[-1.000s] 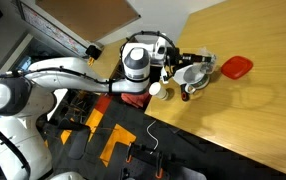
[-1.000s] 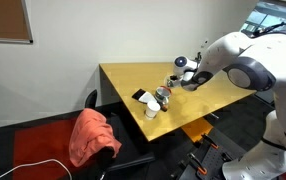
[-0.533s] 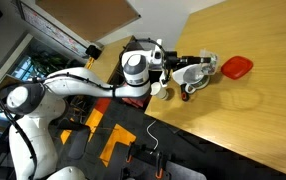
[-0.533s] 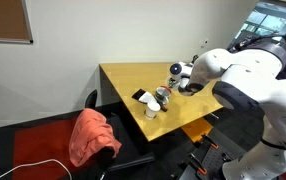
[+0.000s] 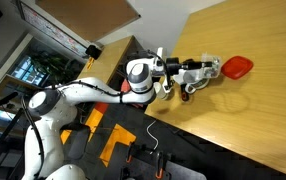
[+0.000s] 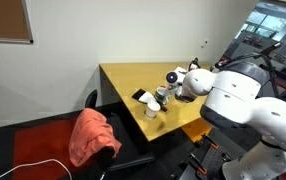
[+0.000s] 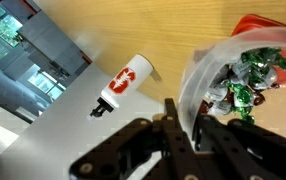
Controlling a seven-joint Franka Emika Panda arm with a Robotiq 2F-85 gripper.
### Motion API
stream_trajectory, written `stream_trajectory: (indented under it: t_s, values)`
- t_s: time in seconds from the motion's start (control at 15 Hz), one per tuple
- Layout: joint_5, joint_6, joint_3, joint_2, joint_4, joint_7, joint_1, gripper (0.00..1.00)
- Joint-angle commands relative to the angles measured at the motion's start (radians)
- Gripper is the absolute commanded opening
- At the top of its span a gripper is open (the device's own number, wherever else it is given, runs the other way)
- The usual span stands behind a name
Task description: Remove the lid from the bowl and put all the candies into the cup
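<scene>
The green- and silver-wrapped candies [image 7: 245, 80] are at the right of the wrist view, heaped in a translucent white round vessel [image 7: 196, 70]. Your gripper [image 7: 186, 115] has its fingers closed on the vessel's rim, and the shallow red bowl [image 7: 258, 22] lies just beyond. In an exterior view the gripper [image 5: 195, 73] holds that vessel over the wooden table [image 5: 268, 115] near the red bowl [image 5: 237, 67]; in an exterior view the small white cup [image 6: 151, 111] stands by the table's edge, apart from the load. You look to be mid-transfer, so next bring the vessel over the cup and tip slowly, because the cup's mouth looks narrower.
</scene>
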Motion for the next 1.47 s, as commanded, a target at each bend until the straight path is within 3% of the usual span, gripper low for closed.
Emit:
stream_trajectory:
  t_s: [0.0,0.4,0.47,0.73,1.0,1.4]
  values:
    - [0.081,0.009,-0.001,0.030,-0.002,-0.056,0.009,0.14]
    - [0.083,0.015,-0.005,0.034,-0.003,-0.057,0.009,0.14]
    - [0.083,0.015,-0.005,0.034,-0.003,-0.057,0.009,0.04]
    - [0.165,-0.012,-0.034,0.071,-0.006,-0.077,0.059,0.04]
    - [0.201,-0.089,-0.063,0.133,0.004,-0.081,0.120,0.04]
    - [0.166,-0.261,-0.112,0.255,0.027,-0.053,0.218,0.04]
